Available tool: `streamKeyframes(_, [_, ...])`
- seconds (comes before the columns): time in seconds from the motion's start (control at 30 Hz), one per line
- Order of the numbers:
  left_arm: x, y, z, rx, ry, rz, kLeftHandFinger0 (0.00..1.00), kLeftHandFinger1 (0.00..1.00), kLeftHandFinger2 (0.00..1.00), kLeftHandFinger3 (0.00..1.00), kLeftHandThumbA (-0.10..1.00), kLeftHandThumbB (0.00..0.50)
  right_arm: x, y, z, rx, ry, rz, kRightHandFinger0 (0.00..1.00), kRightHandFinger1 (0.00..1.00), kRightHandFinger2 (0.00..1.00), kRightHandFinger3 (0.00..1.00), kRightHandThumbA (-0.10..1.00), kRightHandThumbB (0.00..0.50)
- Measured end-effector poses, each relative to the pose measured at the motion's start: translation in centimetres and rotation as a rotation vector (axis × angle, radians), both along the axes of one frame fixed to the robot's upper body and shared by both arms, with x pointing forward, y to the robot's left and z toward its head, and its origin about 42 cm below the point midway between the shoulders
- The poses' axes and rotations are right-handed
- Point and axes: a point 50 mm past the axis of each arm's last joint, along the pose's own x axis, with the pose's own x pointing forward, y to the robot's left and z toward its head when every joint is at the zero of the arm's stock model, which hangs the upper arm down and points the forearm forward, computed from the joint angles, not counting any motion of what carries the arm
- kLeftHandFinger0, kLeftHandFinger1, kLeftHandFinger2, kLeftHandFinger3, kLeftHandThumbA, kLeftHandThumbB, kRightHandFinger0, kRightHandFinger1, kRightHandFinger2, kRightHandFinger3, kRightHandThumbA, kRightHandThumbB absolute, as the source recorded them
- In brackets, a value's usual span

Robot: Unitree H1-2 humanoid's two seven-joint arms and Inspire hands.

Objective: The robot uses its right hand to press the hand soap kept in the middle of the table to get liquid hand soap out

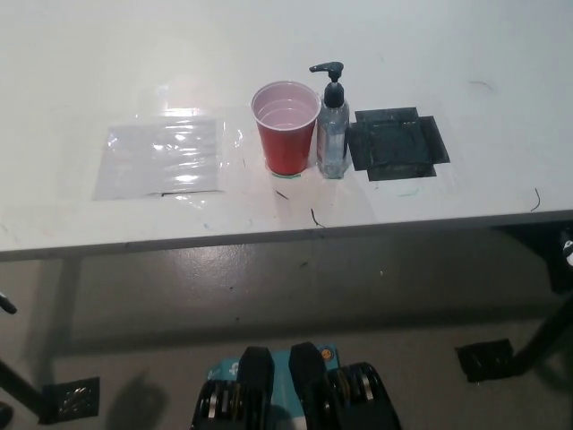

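Only the tips of the robot hands are in view, at the left and right edges, so their state cannot be told. The soap bottle point(332, 134) stands upright mid-bench point(466, 54), its pump nozzle pointing left over the red cup point(286, 127) just beside it. A black patch point(397, 144) lies right, clear plastic point(166, 159) left.

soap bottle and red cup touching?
Cannot tell. In the head view the soap bottle stands immediately right of the red cup; their outlines meet with no visible gap, but this angle can't confirm contact.
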Motion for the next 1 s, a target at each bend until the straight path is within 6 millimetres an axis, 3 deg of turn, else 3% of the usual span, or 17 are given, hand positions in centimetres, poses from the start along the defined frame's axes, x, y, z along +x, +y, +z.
streamKeyframes(0.07, [0.0,-0.1,0.0,0.002,0.005,-0.004,1.0,1.0,0.99,0.79,1.0,0.111,0.0,0.1,0.6,-0.004,-0.004,0.005,1.0,1.0,1.0,1.0,0.67,0.375])
streamKeyframes(0.13, [0.0,-0.1,-0.1,0.005,0.009,-0.007,1.0,1.0,0.99,0.81,1.0,0.105,0.1,0.1,1.8,-0.024,-0.018,0.014,1.0,1.0,1.0,1.0,0.61,0.366])
streamKeyframes(0.17, [0.0,-0.1,-0.1,0.007,0.013,-0.01,1.0,1.0,1.0,0.82,1.0,0.1,0.4,0.0,3.2,-0.041,-0.04,0.023,1.0,1.0,1.0,1.0,0.56,0.33])
streamKeyframes(0.23, [0.0,-0.2,-0.2,0.01,0.018,-0.013,1.0,1.0,1.0,0.85,1.0,0.092,1.0,0.0,5.8,-0.065,-0.084,0.038,1.0,1.0,1.0,1.0,0.54,0.318])
streamKeyframes(0.33, [0.0,-0.2,-0.2,0.013,0.022,-0.016,1.0,1.0,1.0,0.85,1.0,0.096,2.1,0.4,9.7,-0.09,-0.158,0.068,1.0,1.0,1.0,1.0,0.56,0.294])
streamKeyframes(0.37, [0.0,-0.2,-0.2,0.014,0.024,-0.016,1.0,1.0,1.0,0.85,1.0,0.102,2.5,0.7,11.3,-0.102,-0.182,0.082,1.0,1.0,1.0,1.0,0.51,0.275])
streamKeyframes(0.47, [0.0,-0.3,-0.3,0.009,0.026,-0.018,1.0,1.0,1.0,0.84,1.0,0.099,3.8,2.2,15.7,-0.129,-0.258,0.13,1.0,1.0,1.0,1.0,0.54,0.282])
streamKeyframes(0.5, [0.0,-0.4,-0.4,0.008,0.026,-0.019,1.0,1.0,1.0,0.85,1.0,0.11,4.1,2.7,17.1,-0.134,-0.282,0.146,1.0,1.0,1.0,1.0,0.55,0.262])
streamKeyframes(0.63, [-0.1,-0.4,-0.2,0.016,0.027,-0.02,1.0,1.0,1.0,0.8,1.0,0.101,5.7,5.8,21.3,-0.172,-0.331,0.229,1.0,1.0,1.0,1.0,0.62,0.291])
streamKeyframes(0.67, [-0.1,-0.3,-0.2,0.017,0.027,-0.018,1.0,1.0,1.0,0.78,1.0,0.102,6.0,6.6,22.1,-0.184,-0.34,0.248,1.0,1.0,1.0,1.0,0.65,0.296])
streamKeyframes(0.73, [-0.2,-0.2,-0.1,0.017,0.024,-0.014,1.0,1.0,1.0,0.82,1.0,0.097,7.0,8.1,23.3,-0.204,-0.348,0.283,1.0,1.0,1.0,1.0,0.71,0.306])
streamKeyframes(0.83, [-0.2,-0.1,0.0,0.023,0.028,-0.015,1.0,1.0,1.0,0.82,1.0,0.104,8.8,10.2,23.9,-0.222,-0.333,0.331,1.0,1.0,1.0,1.0,0.95,0.324])
streamKeyframes(0.93, [-0.2,-0.3,-0.1,0.023,0.031,-0.019,1.0,1.0,1.0,0.81,1.0,0.093,10.3,12.5,23.9,-0.234,-0.319,0.382,1.0,1.0,1.0,1.0,1.0,0.353])
streamKeyframes(1.0, [-0.2,-0.4,-0.2,0.023,0.034,-0.02,1.0,1.0,0.99,0.78,1.0,0.099,11.0,13.8,23.8,-0.251,-0.315,0.415,1.0,1.0,1.0,1.0,1.0,0.397])
